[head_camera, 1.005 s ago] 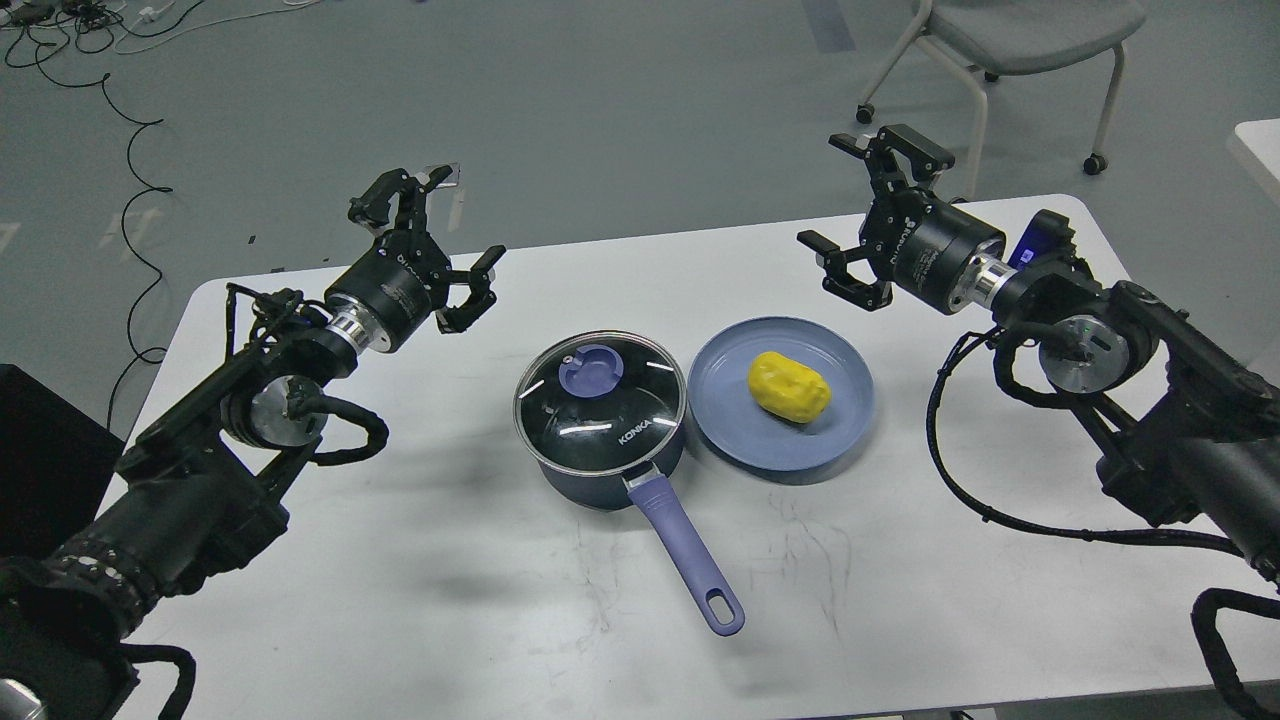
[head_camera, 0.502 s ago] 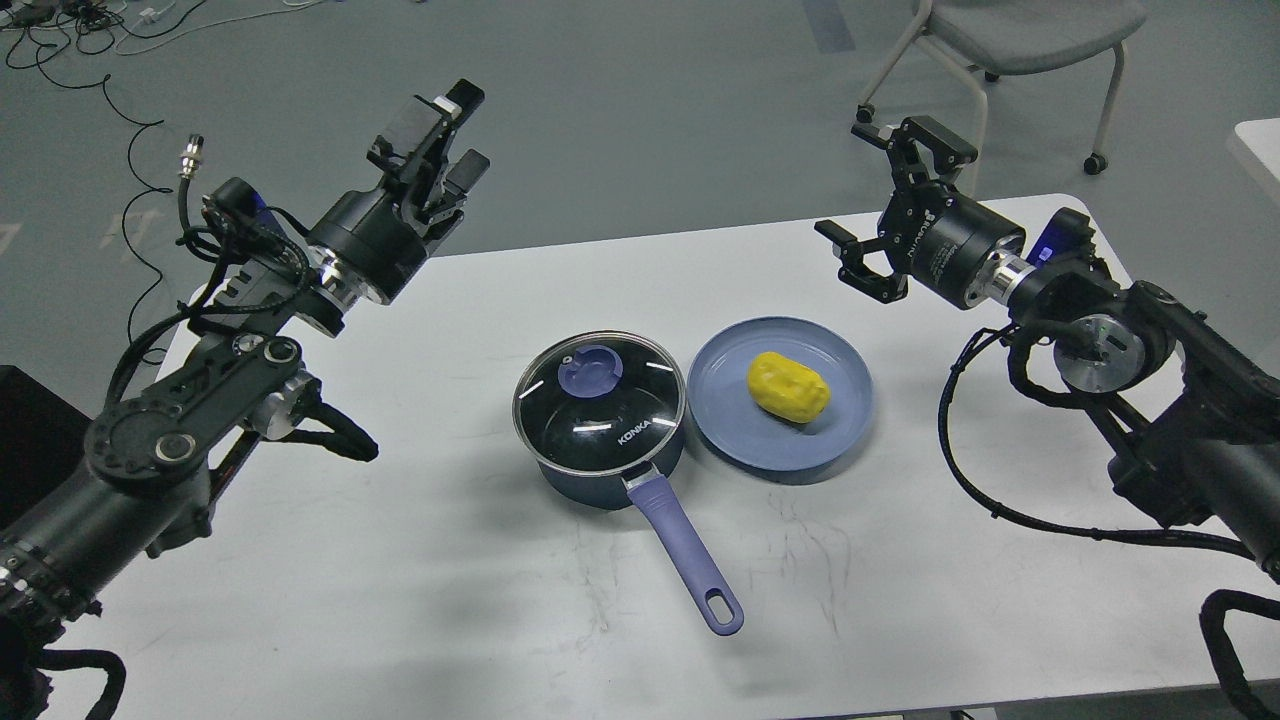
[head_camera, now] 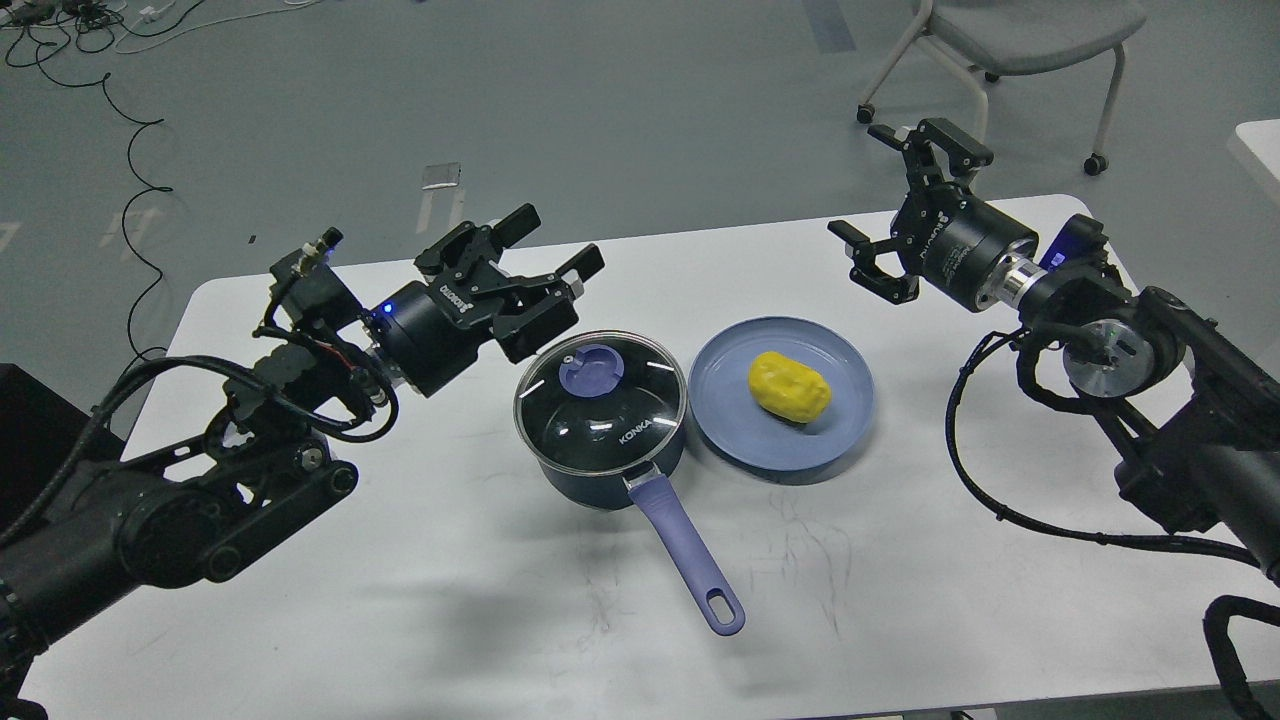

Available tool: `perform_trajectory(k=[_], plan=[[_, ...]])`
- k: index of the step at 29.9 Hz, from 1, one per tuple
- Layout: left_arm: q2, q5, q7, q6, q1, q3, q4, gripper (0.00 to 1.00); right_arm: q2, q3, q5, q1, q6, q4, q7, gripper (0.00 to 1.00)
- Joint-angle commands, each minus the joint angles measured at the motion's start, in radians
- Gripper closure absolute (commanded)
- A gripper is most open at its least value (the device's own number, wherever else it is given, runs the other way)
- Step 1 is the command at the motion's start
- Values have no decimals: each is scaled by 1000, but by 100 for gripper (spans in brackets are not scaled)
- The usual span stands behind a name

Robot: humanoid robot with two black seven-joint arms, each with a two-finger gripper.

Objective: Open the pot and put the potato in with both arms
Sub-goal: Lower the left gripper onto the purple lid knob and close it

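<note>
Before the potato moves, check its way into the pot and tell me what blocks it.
The lid blocks it: it sits shut on the pot, covering the whole mouth. The potato lies on the plate beside the pot. Nothing else visible stands between them.

Lidded pot [head_camera: 600,420] beside plated potato [head_camera: 789,386].
Left gripper [head_camera: 550,255] spread near lid knob [head_camera: 590,369]; right gripper [head_camera: 905,195] spread, well behind plate [head_camera: 850,420].
</note>
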Motion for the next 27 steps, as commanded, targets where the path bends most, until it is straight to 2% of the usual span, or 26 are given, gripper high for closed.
perform_trajectory(k=[1, 6, 12, 27], plan=[[-7, 113, 0, 1, -4, 32, 1, 2, 0, 0, 0, -1, 0, -1, 0, 0], [-15, 170, 0, -5, -24, 98, 18, 2, 0, 0, 0, -1, 0, -1, 0, 0], [-79, 170, 6, -28, -30, 102, 93, 2, 0, 0, 0, -1, -1, -1, 0, 0], [-86, 170, 3, -28, -24, 154, 137, 2, 0, 2, 0, -5, -1, -3, 0, 0]])
